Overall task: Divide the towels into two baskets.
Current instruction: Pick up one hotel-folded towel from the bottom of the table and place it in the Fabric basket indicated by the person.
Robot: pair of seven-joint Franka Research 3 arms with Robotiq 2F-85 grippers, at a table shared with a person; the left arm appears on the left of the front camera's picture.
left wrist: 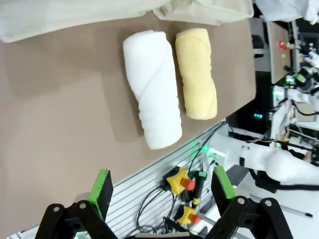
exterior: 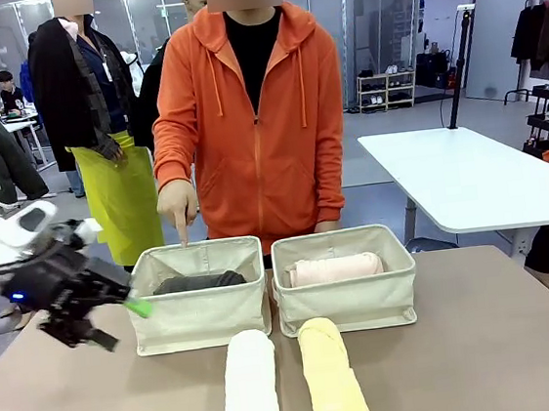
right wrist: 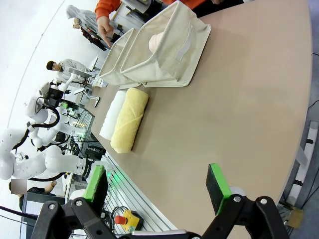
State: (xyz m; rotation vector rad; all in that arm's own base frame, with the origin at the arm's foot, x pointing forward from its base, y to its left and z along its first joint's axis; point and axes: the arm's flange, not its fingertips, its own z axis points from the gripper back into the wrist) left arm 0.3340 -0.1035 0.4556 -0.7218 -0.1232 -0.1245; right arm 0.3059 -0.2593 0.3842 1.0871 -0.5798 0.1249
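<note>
Two cream baskets stand side by side at the table's far middle. The left basket (exterior: 200, 321) holds a dark grey towel (exterior: 199, 282); the right basket (exterior: 349, 304) holds a pale pink towel (exterior: 335, 269). A white towel (exterior: 249, 385) and a pale yellow towel (exterior: 334, 376) lie side by side on the table in front of them. A person's hand (exterior: 179, 213) points a finger down into the left basket. My left gripper (exterior: 120, 325) hovers open just left of that basket. Its wrist view looks down past the open left gripper (left wrist: 162, 186) on the white towel (left wrist: 152, 87) and yellow towel (left wrist: 196, 72). My right gripper (right wrist: 157, 181) is open above bare table, well away from the yellow towel (right wrist: 129, 119).
The person in an orange hoodie (exterior: 256, 119) stands close behind the baskets. A white table (exterior: 468, 180) stands at the back right. Below the table's near edge sit yellow boxes with red stop buttons (left wrist: 179, 180). Bare brown tabletop (right wrist: 249, 99) lies right of the baskets.
</note>
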